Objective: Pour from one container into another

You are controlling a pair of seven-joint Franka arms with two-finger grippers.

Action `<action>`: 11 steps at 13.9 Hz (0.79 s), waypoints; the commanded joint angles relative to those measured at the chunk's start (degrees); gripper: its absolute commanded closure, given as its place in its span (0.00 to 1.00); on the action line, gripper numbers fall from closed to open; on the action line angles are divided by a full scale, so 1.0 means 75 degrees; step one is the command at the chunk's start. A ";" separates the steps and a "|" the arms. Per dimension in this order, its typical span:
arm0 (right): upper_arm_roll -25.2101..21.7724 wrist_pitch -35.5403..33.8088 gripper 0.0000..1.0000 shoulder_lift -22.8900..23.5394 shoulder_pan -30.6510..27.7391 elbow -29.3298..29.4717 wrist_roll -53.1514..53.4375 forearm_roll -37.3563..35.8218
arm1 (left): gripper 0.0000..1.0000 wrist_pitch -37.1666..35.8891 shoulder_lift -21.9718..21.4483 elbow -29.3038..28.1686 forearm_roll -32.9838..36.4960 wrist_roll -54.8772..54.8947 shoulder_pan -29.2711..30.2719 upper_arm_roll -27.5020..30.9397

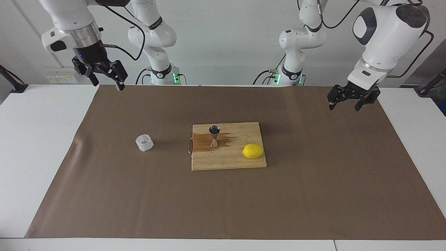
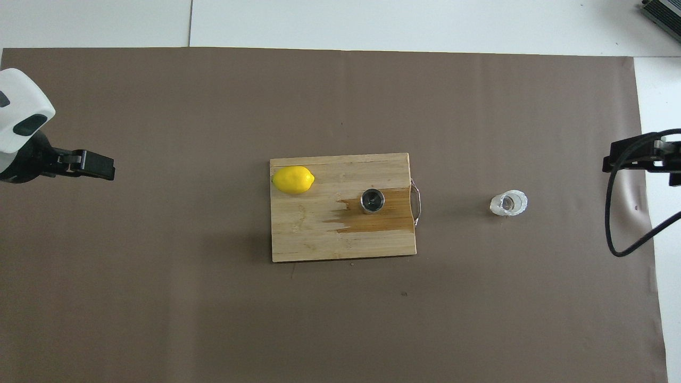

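Observation:
The ribbed translucent plastic cup (image 1: 144,142) (image 2: 508,203) stands upright on the brown mat, toward the right arm's end of the table. The steel jigger (image 1: 214,136) (image 2: 372,200) stands upright on a wooden cutting board (image 1: 226,161) (image 2: 314,239), on a dark wet patch. My right gripper (image 1: 106,82) (image 2: 623,160) hangs open and empty, high over the mat's edge at the right arm's end. It is well apart from the cup. My left gripper (image 1: 344,105) (image 2: 100,167) waits open and empty over the mat at the left arm's end.
A yellow lemon (image 1: 253,151) (image 2: 293,179) lies on the board at the corner toward the left arm's end. The board has a metal handle (image 1: 189,145) (image 2: 416,203) on the side facing the cup. The brown mat (image 1: 223,209) covers most of the white table.

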 commanded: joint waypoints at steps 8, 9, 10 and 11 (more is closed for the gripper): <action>-0.0488 -0.0203 0.00 -0.0116 0.0577 -0.0095 -0.0102 0.0136 | 0.00 -0.0022 -0.0134 -0.0063 0.0131 0.0014 -0.0047 0.0043; -0.0488 -0.0226 0.00 -0.0128 0.0589 -0.0095 -0.0102 0.0148 | 0.00 -0.0022 -0.0134 -0.0063 0.0131 0.0014 -0.0047 0.0043; -0.0488 -0.0307 0.00 -0.0128 0.0589 -0.0095 -0.0102 0.0148 | 0.00 -0.0022 -0.0134 -0.0086 0.0131 0.0014 -0.0047 0.0043; -0.0488 -0.0424 0.00 -0.0140 0.0589 -0.0106 -0.0102 0.0148 | 0.00 -0.0022 -0.0134 -0.0063 0.0131 0.0014 -0.0047 0.0043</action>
